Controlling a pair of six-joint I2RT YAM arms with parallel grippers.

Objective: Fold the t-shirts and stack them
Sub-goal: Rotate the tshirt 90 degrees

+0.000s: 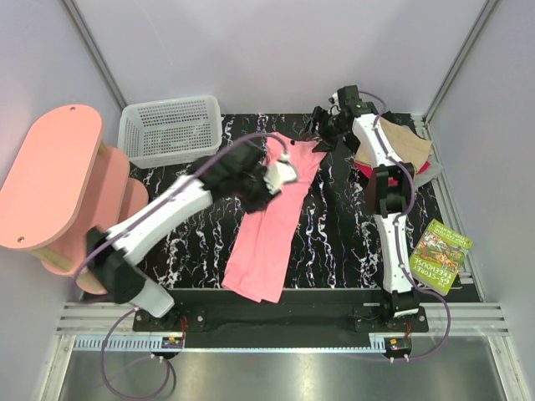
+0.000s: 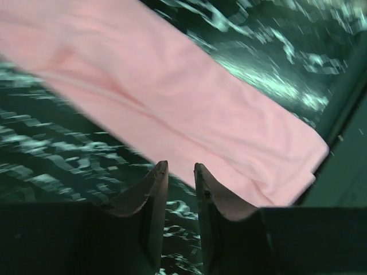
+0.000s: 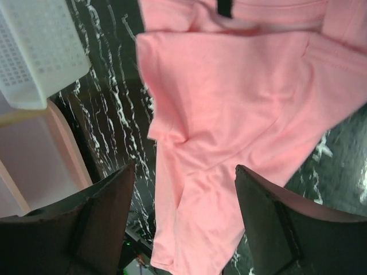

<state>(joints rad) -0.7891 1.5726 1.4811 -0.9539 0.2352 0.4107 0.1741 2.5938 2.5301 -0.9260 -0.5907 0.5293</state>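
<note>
A bright pink t-shirt [image 1: 267, 242] lies folded into a long strip on the black marbled table, running from the back centre toward the front. My left gripper [image 1: 284, 174] hovers by its upper left edge. In the left wrist view its jaws [image 2: 179, 166] stand a narrow gap apart with only table between them, and the pink t-shirt [image 2: 200, 103] lies just beyond the tips. My right gripper [image 1: 322, 134] hangs above the shirt's top end, wide open [image 3: 183, 169] over the pink cloth [image 3: 241, 97]. A stack of folded t-shirts, tan [image 1: 410, 144] over red [image 1: 425, 170], sits at the back right.
A white plastic basket [image 1: 171, 129] stands at the back left, also seen from the right wrist [image 3: 40, 51]. A pink oval-topped stool [image 1: 50, 180] stands off the table's left side. A green book [image 1: 440, 255] lies at the right edge.
</note>
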